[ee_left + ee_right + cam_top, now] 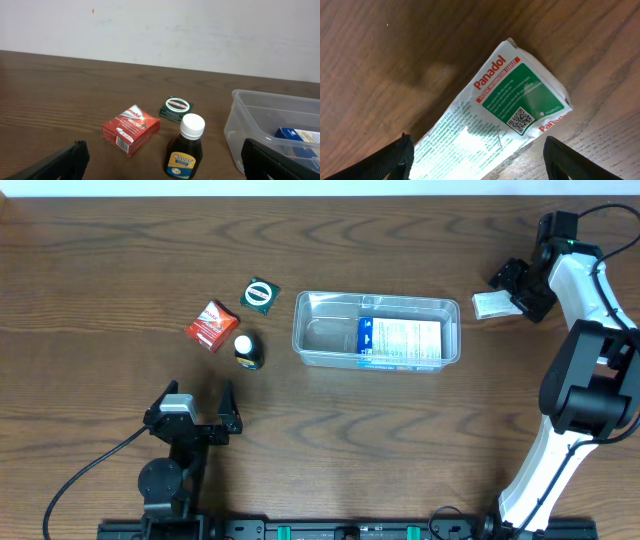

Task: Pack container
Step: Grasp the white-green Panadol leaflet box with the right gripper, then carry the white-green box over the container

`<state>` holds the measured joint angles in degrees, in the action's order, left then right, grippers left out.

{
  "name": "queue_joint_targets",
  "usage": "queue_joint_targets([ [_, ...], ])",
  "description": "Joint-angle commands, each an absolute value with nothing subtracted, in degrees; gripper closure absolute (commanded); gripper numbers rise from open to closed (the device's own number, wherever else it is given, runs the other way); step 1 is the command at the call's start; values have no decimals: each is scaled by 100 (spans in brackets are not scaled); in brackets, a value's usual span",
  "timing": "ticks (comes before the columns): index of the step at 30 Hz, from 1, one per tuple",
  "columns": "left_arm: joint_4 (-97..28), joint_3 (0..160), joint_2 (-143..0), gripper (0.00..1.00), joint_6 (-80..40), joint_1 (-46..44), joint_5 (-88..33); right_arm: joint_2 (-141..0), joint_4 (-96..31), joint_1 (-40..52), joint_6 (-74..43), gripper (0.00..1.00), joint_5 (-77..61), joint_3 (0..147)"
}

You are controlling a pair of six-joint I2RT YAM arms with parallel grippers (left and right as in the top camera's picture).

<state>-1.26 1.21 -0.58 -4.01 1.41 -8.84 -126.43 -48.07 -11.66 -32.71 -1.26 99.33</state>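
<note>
Left gripper and right gripper both stand spread, holding nothing. Between them sits the container, a blue box inside. A packet lies between the right gripper's fingers; red box, bottle and tin lie ahead of the left gripper.

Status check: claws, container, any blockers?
Left claw open, empty. Right claw open over Panadol packet, not gripping. Container holds one blue box. Red box, green pack, bottle outside; nothing blocking.
</note>
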Motion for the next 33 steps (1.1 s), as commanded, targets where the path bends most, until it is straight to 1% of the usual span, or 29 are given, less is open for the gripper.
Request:
queue_joint_targets([
  [1,-318,23,-23,2,-305,169,-987,-12827,-4805,-1170,-3343,20,-95,10047],
  [9,-318,23,-23,2,-305,169,-987,-13166,-4904,-1151,-3341,19,-294,10047],
  [15,-320,23,-23,2,-305,169,-987,-13166,-4908,-1157,-3111,21,-303,10047],
  [17,-320,23,-23,2,-305,169,-987,-13166,-4930,-1160,-2895,25,-303,10047],
  [22,-318,23,-23,2,-305,169,-987,-13163,-5043,-1164,-2561,30,-298,10047],
  [26,-320,23,-23,2,-305,169,-987,-13152,-5118,-1173,-2558,43,-303,10049],
  [27,-320,23,-23,2,-305,169,-987,-13148,-5131,-1173,-2556,46,-301,10049],
  [30,-318,23,-23,2,-305,169,-987,-13131,-5179,-1173,-2453,48,-305,10051],
  [33,-318,23,-23,2,-305,169,-987,-13058,-5236,-1170,-2305,48,-331,10051],
])
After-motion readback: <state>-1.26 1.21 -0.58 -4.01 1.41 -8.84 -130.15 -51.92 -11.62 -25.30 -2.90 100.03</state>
